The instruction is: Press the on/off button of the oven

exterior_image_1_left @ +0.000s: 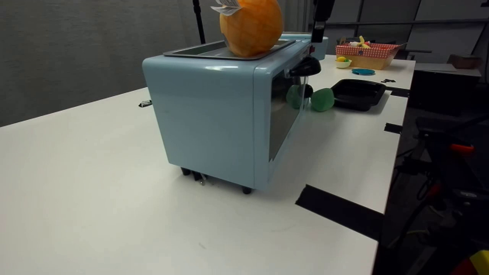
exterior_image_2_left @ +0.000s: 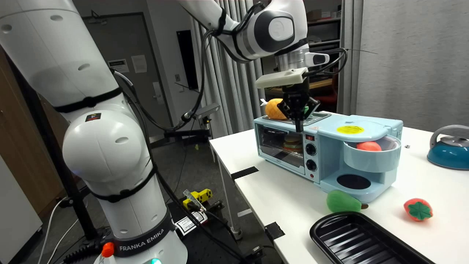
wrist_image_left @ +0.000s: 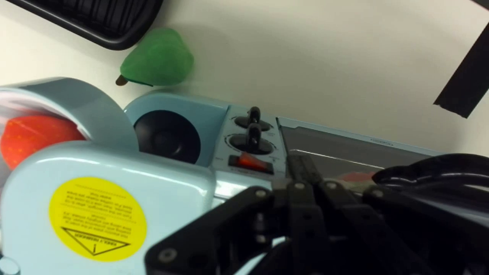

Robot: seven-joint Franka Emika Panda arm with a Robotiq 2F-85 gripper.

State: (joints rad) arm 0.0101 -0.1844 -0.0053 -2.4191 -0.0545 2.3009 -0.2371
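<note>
Room: a grey door [exterior_image_2_left: 141, 84] with paper sheets [exterior_image_2_left: 140, 63] on it, a dark floor [exterior_image_2_left: 199, 165], and pale-grey curtains [exterior_image_2_left: 414, 66].
White Franka arm [exterior_image_2_left: 110, 143]: mine, bent over at the top and pointing down.
Tabletop [exterior_image_1_left: 95, 191]: white, faintly scuffed, with black tape strips [exterior_image_1_left: 340, 212] running in from its edge.
Pale-blue toaster oven [exterior_image_1_left: 206, 122]: stands upright on the tabletop on small black feet [exterior_image_1_left: 247, 190], its dark glass front [exterior_image_1_left: 284, 110] turned towards the taped edge.
Checked-cloth basket [exterior_image_1_left: 361, 63]: tan, at the tabletop's far end in an exterior view.
Grill pan [exterior_image_2_left: 366, 238]: black and ridged, near the same edge.
Blue kettle [exterior_image_2_left: 452, 154]: well apart from the oven, cut off by the view's border.
Orange toy [exterior_image_1_left: 250, 28]: cross-scored, resting in the metal tray [exterior_image_1_left: 208, 50] on top of the oven.
Toy strawberry [wrist_image_left: 38, 137]: red and speckled, inside the round pale-blue holder [exterior_image_2_left: 372, 161] at the oven's end.
Green pear [wrist_image_left: 160, 59]: on the tabletop between pan and oven.
Fingers [wrist_image_left: 296, 168]: drawn tight against each other, pointing down by the oven's front; whether they touch it I cannot tell.
Red switch [wrist_image_left: 250, 162]: on the oven's front above two black knobs [wrist_image_left: 252, 143], just beside my fingers.
</note>
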